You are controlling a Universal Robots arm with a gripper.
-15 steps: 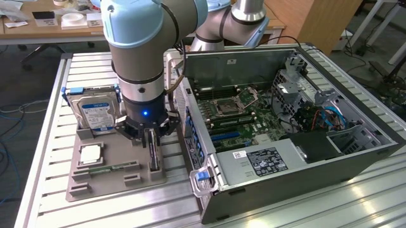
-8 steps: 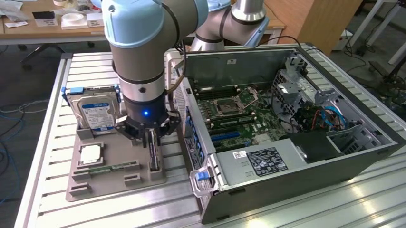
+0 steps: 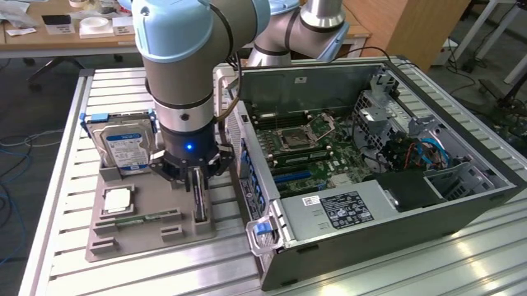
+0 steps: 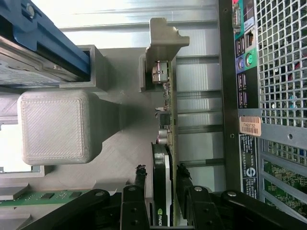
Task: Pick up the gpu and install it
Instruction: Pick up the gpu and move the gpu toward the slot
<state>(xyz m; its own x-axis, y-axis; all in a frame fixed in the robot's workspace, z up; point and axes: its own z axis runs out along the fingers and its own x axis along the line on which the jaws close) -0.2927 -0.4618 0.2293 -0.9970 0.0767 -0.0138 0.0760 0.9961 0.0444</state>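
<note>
**Gpu standing on edge in the tray, with the gripper open around it.**

The gpu [image 4: 165,139] stands on its long edge in a slot of the grey printed tray [image 3: 148,237], along the tray's side nearest the computer case [image 3: 461,213]. Its metal bracket [image 4: 163,40] is at the tray's hard-drive end. Storing it upright probably keeps both faces free for a pinch. The gripper [image 4: 162,172] hangs directly above with its fingers [image 4: 140,179] apart, one on each face. A gap shows beside the card, so nothing is gripped. The tray also holds a hard drive [image 3: 123,145], upright at its far end, a processor [image 3: 117,198] lying flat, and a memory stick [image 3: 148,217] standing on edge. The tray rests on a slatted aluminium table [image 3: 107,86], and the case lies open just beside it. Beyond the tray are a cluttered desk [image 3: 49,40] and a wooden cabinet [image 3: 411,24].
</note>
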